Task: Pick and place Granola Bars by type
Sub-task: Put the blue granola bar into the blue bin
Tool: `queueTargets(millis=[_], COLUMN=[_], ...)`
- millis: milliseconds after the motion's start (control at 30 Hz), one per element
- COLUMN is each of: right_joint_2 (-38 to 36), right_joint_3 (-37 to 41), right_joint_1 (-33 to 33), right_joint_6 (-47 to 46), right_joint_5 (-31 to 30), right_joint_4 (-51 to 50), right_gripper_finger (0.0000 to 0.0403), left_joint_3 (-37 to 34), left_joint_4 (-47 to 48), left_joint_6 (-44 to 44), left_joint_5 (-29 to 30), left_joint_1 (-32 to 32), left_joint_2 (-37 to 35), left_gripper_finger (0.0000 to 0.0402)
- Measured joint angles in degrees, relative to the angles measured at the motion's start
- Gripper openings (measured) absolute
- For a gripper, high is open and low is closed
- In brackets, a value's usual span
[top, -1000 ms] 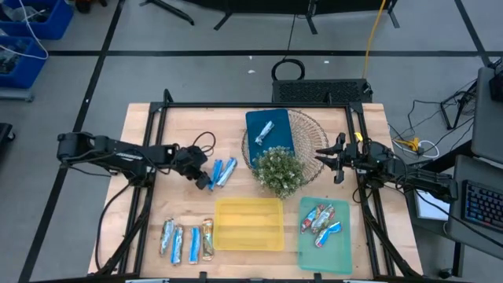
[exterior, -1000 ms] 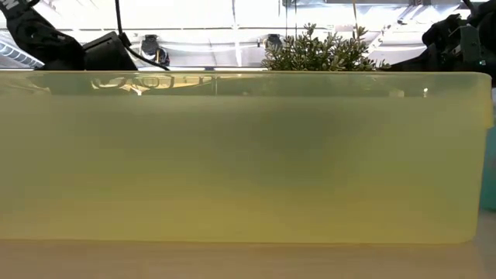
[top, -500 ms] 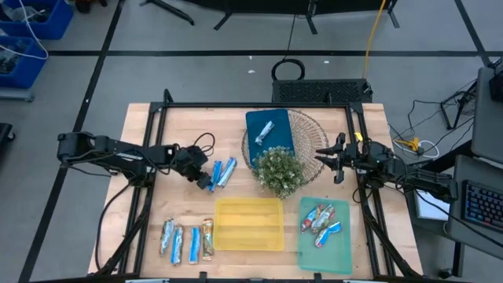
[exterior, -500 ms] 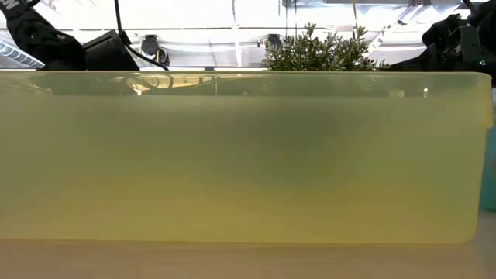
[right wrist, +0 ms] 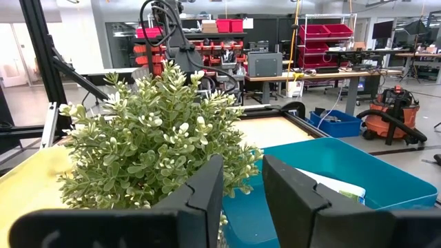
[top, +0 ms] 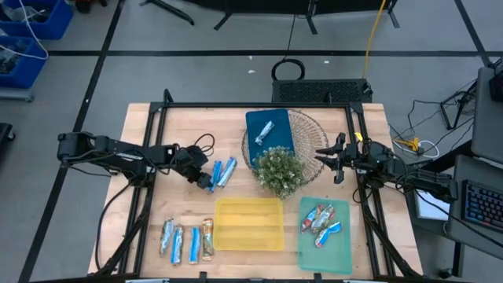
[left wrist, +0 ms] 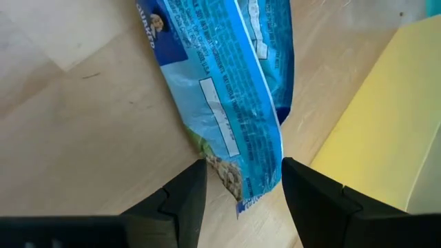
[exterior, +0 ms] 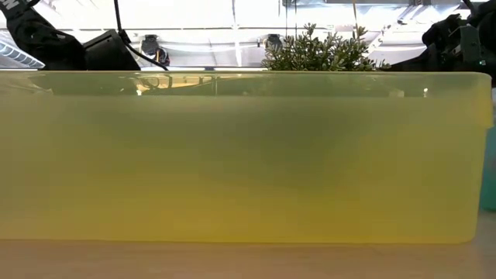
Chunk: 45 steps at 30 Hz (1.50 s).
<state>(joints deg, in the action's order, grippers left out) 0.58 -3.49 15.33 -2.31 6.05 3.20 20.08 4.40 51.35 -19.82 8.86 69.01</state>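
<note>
Blue-wrapped Granola Bars [top: 222, 172] lie beside the plant [top: 279, 170]. Left gripper [left wrist: 238, 182] straddles one bar's end, jaws apart, not yet clamped. Right gripper [top: 328, 158] waits open beyond the plant. Risk: closing on the slick wrapper tip may let it slip.

A robotics lab or workshop, shown by open industrial floor and equipment all round; a pale wooden worktable [top: 141, 189] framed by black metal rails [top: 251, 104], standing on grey concrete floor marked with dark tape lines [top: 236, 53]; blue plastic storage bins [top: 31, 20] with loose white cables at one corner; a yellow cable [top: 371, 39] trailing across the floor; a black computer keyboard [top: 478, 206] on a side desk; farther back, metal shelving stacked with red plastic bins [right wrist: 329, 31], long workbenches [right wrist: 310, 74], an orange and black shop vacuum [right wrist: 393, 110], bright ceiling strip lights overhead.
</note>
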Motion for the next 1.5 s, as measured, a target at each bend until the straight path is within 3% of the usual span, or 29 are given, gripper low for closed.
queueTargets(millis=[533, 667, 967, 1367, 1500], right_joint_2=[0.0, 0.0, 0.0, 0.0, 0.0], right_joint_3=[0.0, 0.0, 0.0, 0.0, 0.0], right_joint_1=[0.0, 0.0, 0.0, 0.0, 0.0], right_joint_6=[0.0, 0.0, 0.0, 0.0, 0.0], right_joint_5=[0.0, 0.0, 0.0, 0.0, 0.0], right_joint_4=[0.0, 0.0, 0.0, 0.0, 0.0], right_gripper_finger=[0.0093, 0.0093, 0.0093, 0.0093, 0.0093], left_joint_3=[0.0, 0.0, 0.0, 0.3, 0.1], left_joint_4=[-0.3, 0.0, 0.1, 13.6, 13.0], left_joint_6=[-2.6, -3.2, -5.3, -4.4, -4.5], left_joint_5=[1.9, 1.8, 1.9, 6.5, 6.1], left_joint_1=[0.0, 0.0, 0.0, 0.0, 0.0], left_joint_2=[0.0, 0.0, 0.0, -0.2, -0.5], left_gripper_finger=[0.0186, 0.0149, 0.0009, 0.0003, 0.0003])
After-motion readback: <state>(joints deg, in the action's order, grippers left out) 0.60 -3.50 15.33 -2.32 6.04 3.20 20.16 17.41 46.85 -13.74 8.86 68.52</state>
